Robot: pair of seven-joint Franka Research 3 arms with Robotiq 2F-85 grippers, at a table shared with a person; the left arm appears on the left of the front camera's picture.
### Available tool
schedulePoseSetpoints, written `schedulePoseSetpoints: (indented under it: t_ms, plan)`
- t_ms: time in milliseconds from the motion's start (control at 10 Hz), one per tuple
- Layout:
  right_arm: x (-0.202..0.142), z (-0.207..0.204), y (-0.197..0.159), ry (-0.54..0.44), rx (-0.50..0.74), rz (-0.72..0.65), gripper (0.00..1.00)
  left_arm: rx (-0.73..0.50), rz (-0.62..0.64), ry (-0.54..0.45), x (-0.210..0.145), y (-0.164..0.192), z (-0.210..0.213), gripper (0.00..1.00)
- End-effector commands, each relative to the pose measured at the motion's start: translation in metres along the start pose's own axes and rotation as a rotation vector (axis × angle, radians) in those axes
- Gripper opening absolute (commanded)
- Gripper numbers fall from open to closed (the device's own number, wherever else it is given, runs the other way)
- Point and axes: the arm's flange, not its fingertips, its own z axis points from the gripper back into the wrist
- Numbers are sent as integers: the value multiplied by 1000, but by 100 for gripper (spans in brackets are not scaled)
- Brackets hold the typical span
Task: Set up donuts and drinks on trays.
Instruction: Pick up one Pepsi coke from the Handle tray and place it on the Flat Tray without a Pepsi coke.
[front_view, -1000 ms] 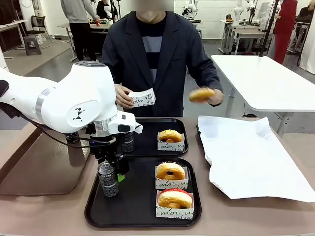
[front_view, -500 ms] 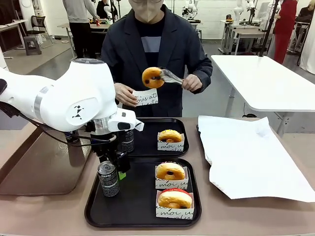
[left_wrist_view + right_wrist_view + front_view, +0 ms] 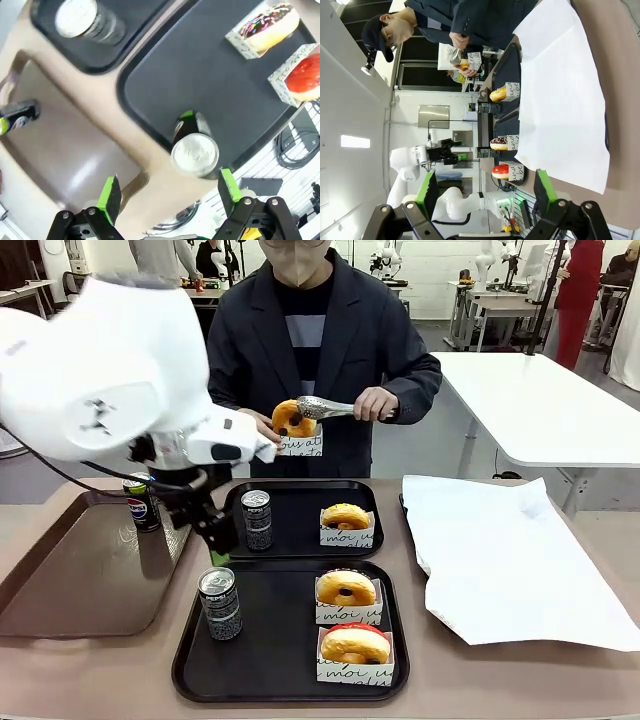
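Two black square plastic trays with rounded corners and raised rims are set one behind the other on a smooth tan table (image 3: 560,680). On the near tray (image 3: 270,660) a slim dark can with a dull silver top (image 3: 219,603) stands upright at the robot's left edge, beside two ring donuts held in small white paper sleeves printed with black script: a chocolate-iced donut (image 3: 346,589) and, nearer the camera, a red-iced donut (image 3: 355,644). On the far tray (image 3: 300,535) a second dark can (image 3: 258,520) stands upright near a golden glazed donut in its sleeve (image 3: 346,517). A larger brown rectangular tray (image 3: 80,590), glossy enough to show reflections, lies at the robot's left, and a can with a blue-red logo (image 3: 143,504) stands at its far edge. A wide creased sheet of white paper (image 3: 510,560) is spread over the table's right side. The left gripper (image 3: 215,530) is raised above the table just behind the near can, its green-padded fingers spread apart and grasping nothing; in the left wrist view the can's round top (image 3: 195,154) is seen from above between and beyond the open fingers (image 3: 109,192). The right gripper (image 3: 485,195) is likewise spread wide and empty, seen in its own wrist view. Across the table a person in a dark jacket grips metal tongs (image 3: 320,407) in one hand (image 3: 375,403), with a glazed donut (image 3: 292,419) clamped above a white sleeve (image 3: 300,445) held in the other hand. White tables and other people are seen in the bright room behind.
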Motion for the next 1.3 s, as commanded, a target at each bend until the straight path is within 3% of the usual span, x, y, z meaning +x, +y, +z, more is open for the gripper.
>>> schedulePoseSetpoints:
  t_ms: [0,400,800,900,1200]
  plan:
    - [2,-1,1,-17,27,18,100,19,98,-45,-25,21,24,100]
    - [2,-1,1,-17,27,18,100,-48,284,-110,-57,78,38,100]
    - [2,-1,1,-17,27,18,100,-108,510,59,-62,143,-6,100]
    - [2,-1,1,-17,27,18,100,-66,384,-36,-67,118,21,100]
    - [2,-1,1,-17,27,18,100,-66,384,-36,-67,118,21,100]
